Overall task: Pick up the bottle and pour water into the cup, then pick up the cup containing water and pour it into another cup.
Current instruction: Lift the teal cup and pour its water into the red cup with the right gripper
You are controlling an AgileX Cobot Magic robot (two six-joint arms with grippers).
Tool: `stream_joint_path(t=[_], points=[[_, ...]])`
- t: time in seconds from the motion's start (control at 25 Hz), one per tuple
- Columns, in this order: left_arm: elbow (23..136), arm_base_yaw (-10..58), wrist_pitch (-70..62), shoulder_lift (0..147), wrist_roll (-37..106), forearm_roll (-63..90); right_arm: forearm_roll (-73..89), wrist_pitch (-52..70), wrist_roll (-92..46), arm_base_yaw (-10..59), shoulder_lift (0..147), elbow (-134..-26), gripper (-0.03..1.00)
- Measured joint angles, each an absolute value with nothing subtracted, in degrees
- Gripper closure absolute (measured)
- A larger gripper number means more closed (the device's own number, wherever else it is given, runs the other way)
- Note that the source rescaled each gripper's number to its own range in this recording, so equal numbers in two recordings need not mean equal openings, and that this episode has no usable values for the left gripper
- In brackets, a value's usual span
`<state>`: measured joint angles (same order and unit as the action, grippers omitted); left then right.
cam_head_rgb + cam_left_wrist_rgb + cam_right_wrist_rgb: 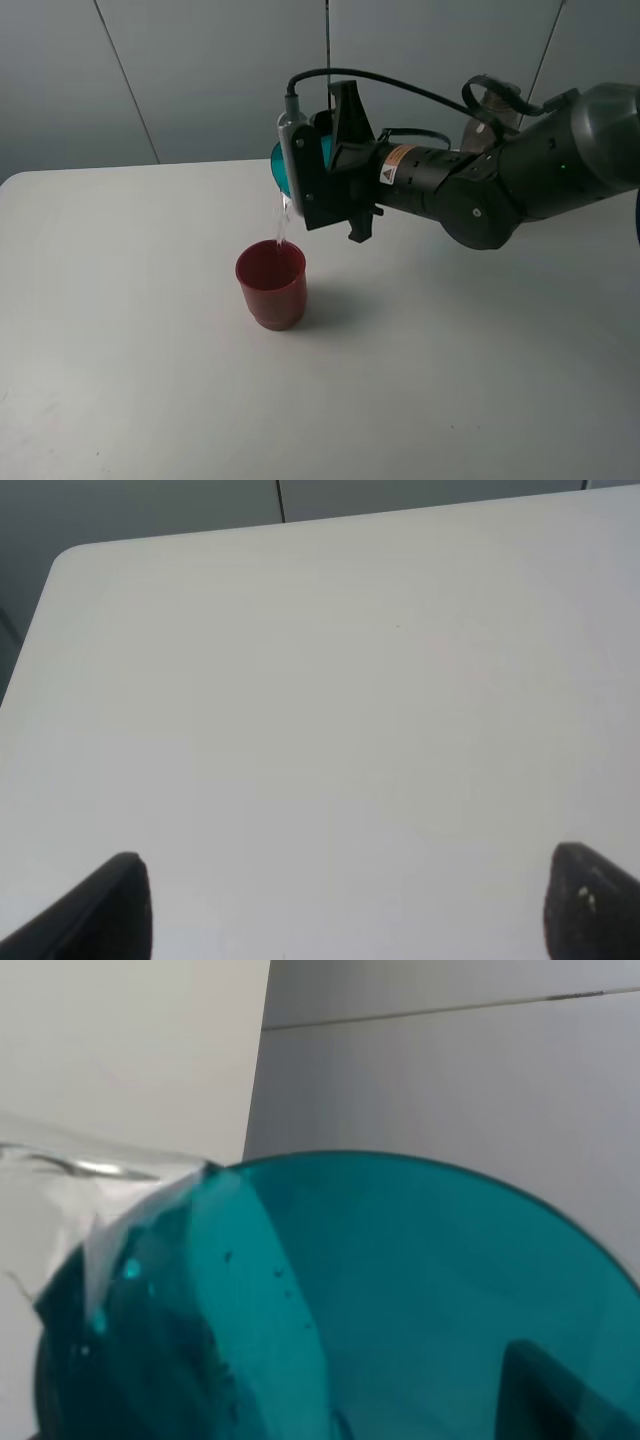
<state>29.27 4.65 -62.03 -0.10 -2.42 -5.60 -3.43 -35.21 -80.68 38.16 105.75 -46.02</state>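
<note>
My right gripper (318,168) is shut on the teal cup (282,163), holding it tipped on its side above the table. A thin stream of water (281,225) falls from its rim into the dark red cup (271,285), which stands upright just below. The right wrist view is filled by the tilted teal cup (400,1300), with water (95,1170) running over its lip and one dark finger (560,1390) against its wall. My left gripper (345,905) is open over bare table, with nothing between its fingertips (110,910). The bottle is partly hidden behind my right arm.
The white table (120,350) spreads around the red cup. Its rounded far corner and edge (70,560) show in the left wrist view, with a grey wall behind. The left arm does not show in the exterior high view.
</note>
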Motion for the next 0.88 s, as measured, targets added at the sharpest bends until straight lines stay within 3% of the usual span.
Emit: stream_joint_path(t=[0.88], points=[[29.3, 4.7, -62.0, -0.1, -2.5, -5.6, -1.6, -33.4, -94.6, 41.8, 106.6, -46.1, 0.86]])
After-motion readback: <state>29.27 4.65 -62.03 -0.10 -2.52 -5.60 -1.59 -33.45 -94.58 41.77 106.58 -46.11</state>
